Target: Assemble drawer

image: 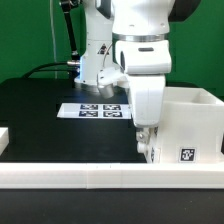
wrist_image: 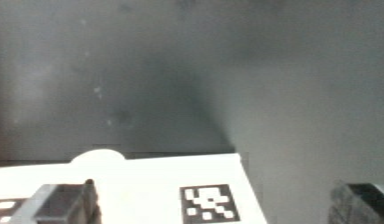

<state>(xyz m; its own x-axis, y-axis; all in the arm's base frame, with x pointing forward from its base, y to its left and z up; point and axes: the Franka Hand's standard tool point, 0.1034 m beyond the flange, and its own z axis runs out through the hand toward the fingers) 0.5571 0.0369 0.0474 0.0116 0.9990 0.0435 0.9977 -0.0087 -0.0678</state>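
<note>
The large white casing (image: 190, 122) stands at the exterior view's right, open on top, with a black-and-white tag on its front face. My gripper (image: 147, 148) points down right beside the casing's left wall, close to the table. In the wrist view the gripper (wrist_image: 215, 205) is open, its fingers (wrist_image: 64, 203) wide apart. Between them shows a flat white surface (wrist_image: 136, 180) with a square tag and a small round bump at its edge. I cannot tell whether that surface belongs to the casing or to a tray. No finger touches it. No tray shows clearly.
The marker board (image: 100, 110) lies on the black table behind the gripper. A long white border rail (image: 100, 178) runs along the front edge. A small white piece (image: 4, 140) shows at the exterior view's far left. A green wall stands behind.
</note>
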